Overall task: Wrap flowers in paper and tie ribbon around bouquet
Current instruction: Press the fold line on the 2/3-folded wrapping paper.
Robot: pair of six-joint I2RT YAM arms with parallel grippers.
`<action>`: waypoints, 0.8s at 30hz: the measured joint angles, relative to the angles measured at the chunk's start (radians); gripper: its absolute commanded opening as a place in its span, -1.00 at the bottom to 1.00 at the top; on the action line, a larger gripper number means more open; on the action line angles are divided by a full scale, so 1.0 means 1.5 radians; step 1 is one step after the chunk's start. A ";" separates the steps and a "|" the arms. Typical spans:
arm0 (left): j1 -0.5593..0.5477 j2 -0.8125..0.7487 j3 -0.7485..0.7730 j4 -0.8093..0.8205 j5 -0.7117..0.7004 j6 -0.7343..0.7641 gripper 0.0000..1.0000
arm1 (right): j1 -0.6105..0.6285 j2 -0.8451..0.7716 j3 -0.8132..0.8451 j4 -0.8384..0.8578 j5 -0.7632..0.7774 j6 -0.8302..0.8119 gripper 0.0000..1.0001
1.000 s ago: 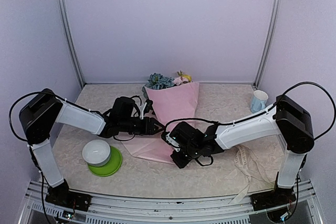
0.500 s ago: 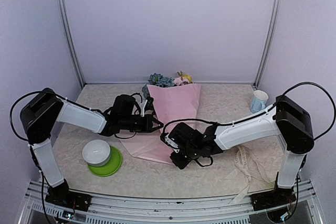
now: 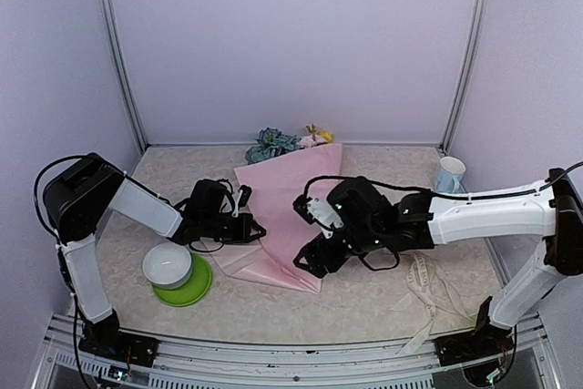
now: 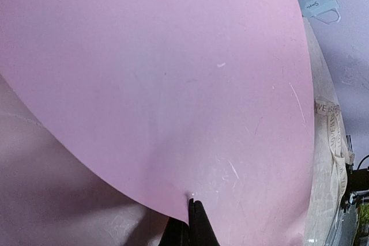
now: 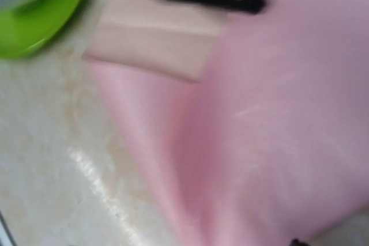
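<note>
Beneath right claw (image 3: 315, 260), paper (image 3: 282, 193) newly unfurled

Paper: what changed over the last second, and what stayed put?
The left end effector closed on the near-left edge of the paper and drew back slightly toward its base. The right end effector opened, appears to have let go, and rose almost straight up. The paper's fold spread wider to the left. The flowers, ribbon, bowl and cup stayed put.
</note>
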 measured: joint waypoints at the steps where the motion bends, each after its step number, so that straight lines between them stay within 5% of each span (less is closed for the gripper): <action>1: 0.000 0.004 -0.004 0.001 0.002 -0.002 -1.00 | -0.025 -0.023 -0.022 0.010 -0.023 0.013 0.51; 8: 0.003 0.010 -0.008 0.015 0.008 -0.005 -1.00 | -0.259 0.006 -0.120 0.089 -0.152 0.133 0.45; 20: 0.011 0.015 -0.009 0.008 0.006 -0.004 -1.00 | -0.284 0.169 -0.089 0.222 -0.286 0.205 0.04; 24: 0.014 0.015 -0.009 -0.005 0.000 -0.001 -1.00 | -0.285 0.219 -0.058 0.268 -0.325 0.224 -0.46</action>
